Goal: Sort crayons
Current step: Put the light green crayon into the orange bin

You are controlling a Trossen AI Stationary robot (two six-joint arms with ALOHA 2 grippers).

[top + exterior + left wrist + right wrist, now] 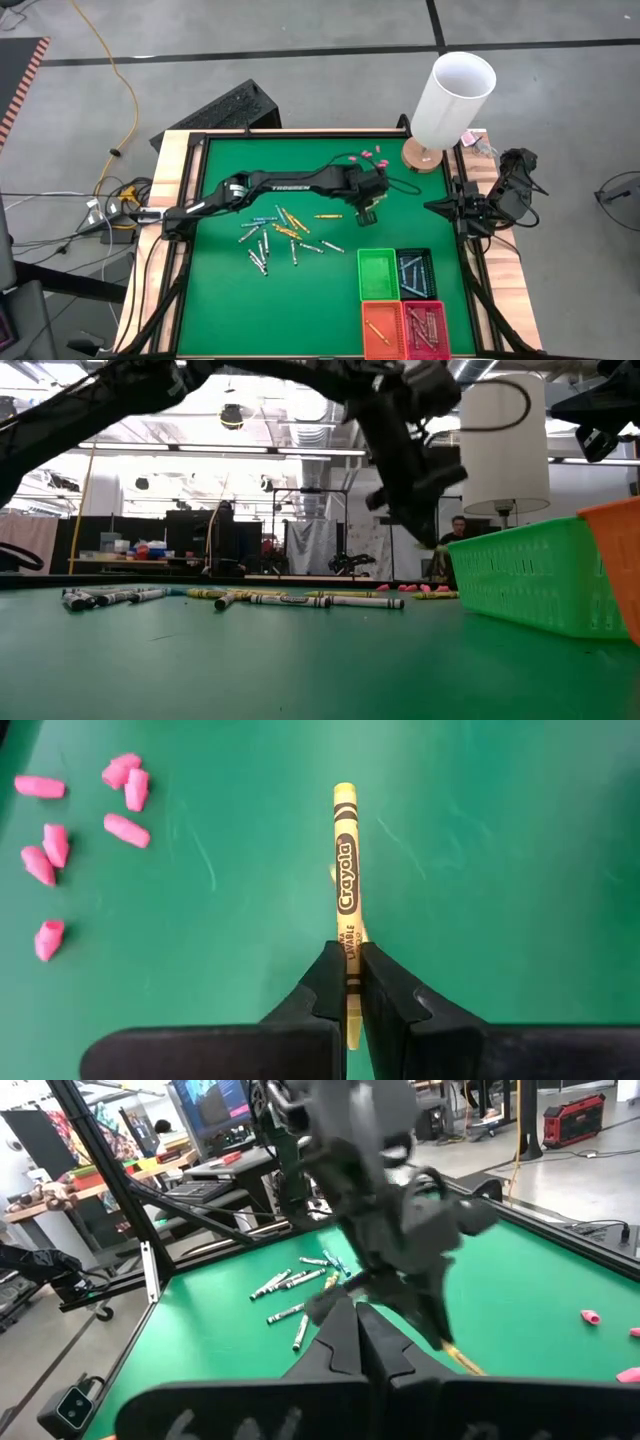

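One yellow paper-wrapped wax crayon [347, 870] is clamped between the two dark fingers of the left gripper [348, 982], which are closed narrow on the crayon's lower end. In the left wrist view the crayon's long axis runs straight out from the fingertips, in line with the gripper. The gripper is above the green felt table surface [220, 300], near the table's middle, with a group of small stubby pink pieces [368, 155] just beyond it toward the far edge.

The remaining loose crayons [275, 235], thin sticks in grey-white, yellow-orange and light blue, lie scattered on the felt on the left arm's side of the gripper.

Four plastic mesh baskets stand at the near right corner: a green basket [377, 274], a dark basket [414, 273] containing light blue sticks, an orange basket [379, 326] and a red basket [426, 327].

The governing relation for the coming move: the baskets lie toward the near edge and to the right of the held crayon. The orange basket is the probable destination, judged by colour alone. Because the crayon projects lengthwise from the fingertips, its free end should clear the basket rim before release.

The right gripper [356, 1325] is shut and empty, parked at the table's right edge beside a white cylindrical lamp shade [453, 97].
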